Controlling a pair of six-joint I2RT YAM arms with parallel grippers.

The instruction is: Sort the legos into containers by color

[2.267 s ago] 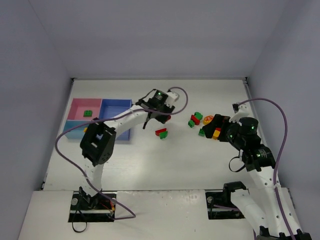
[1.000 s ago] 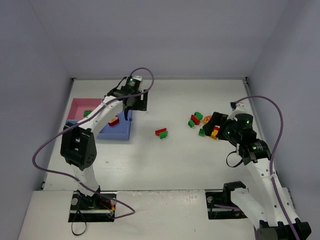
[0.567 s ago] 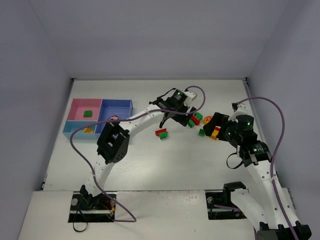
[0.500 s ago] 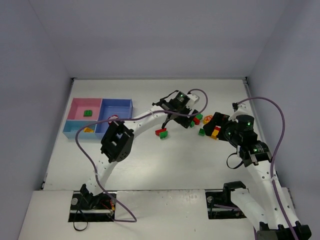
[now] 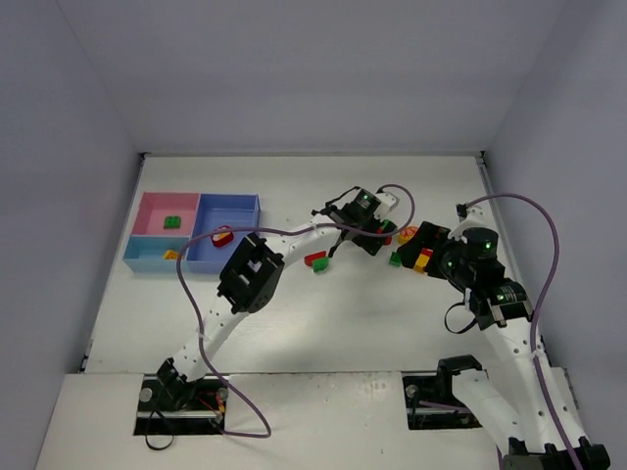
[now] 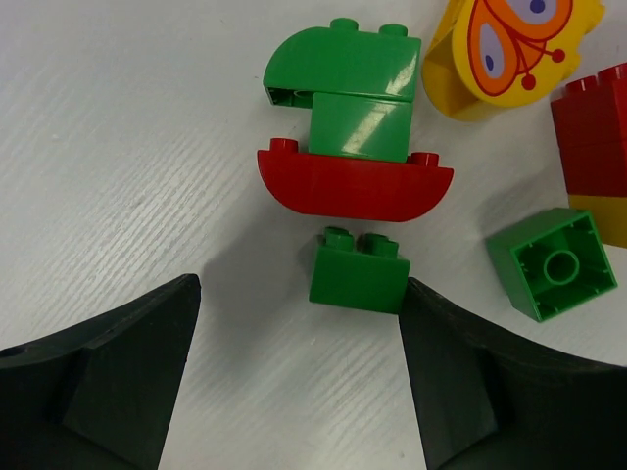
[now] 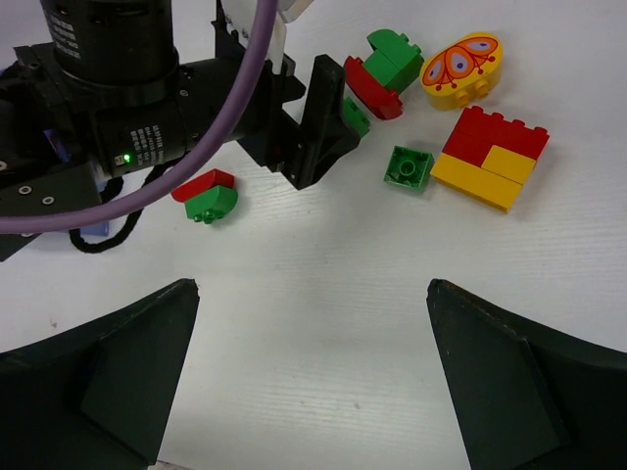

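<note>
My left gripper (image 6: 299, 294) is open, low over the table. A small green lego (image 6: 359, 271) lies just ahead of its fingertips, close to the right one. Beyond it lie a red curved lego (image 6: 355, 183), a green rounded one (image 6: 343, 83), a yellow butterfly piece (image 6: 509, 44), a red-and-yellow block (image 6: 598, 147) and an upturned green cube (image 6: 551, 262). My right gripper (image 7: 312, 294) is open and empty, hanging above bare table near this cluster (image 5: 395, 258). A red-and-green pair (image 5: 315, 260) lies apart to the left. The containers (image 5: 227, 206) stand far left.
The blue tray holds a red lego (image 5: 222, 237), the pink tray (image 5: 152, 208) a green one (image 5: 171, 222), and the light-blue tray (image 5: 147, 257) a yellow piece (image 5: 170, 255). In the right wrist view the left arm's wrist (image 7: 147, 108) and its purple cable (image 7: 225, 117) sit beside the cluster.
My left arm has swung from over the blue tray to the lego cluster on the right, still open. A red lego stays in the blue tray. The right arm has barely moved.
</note>
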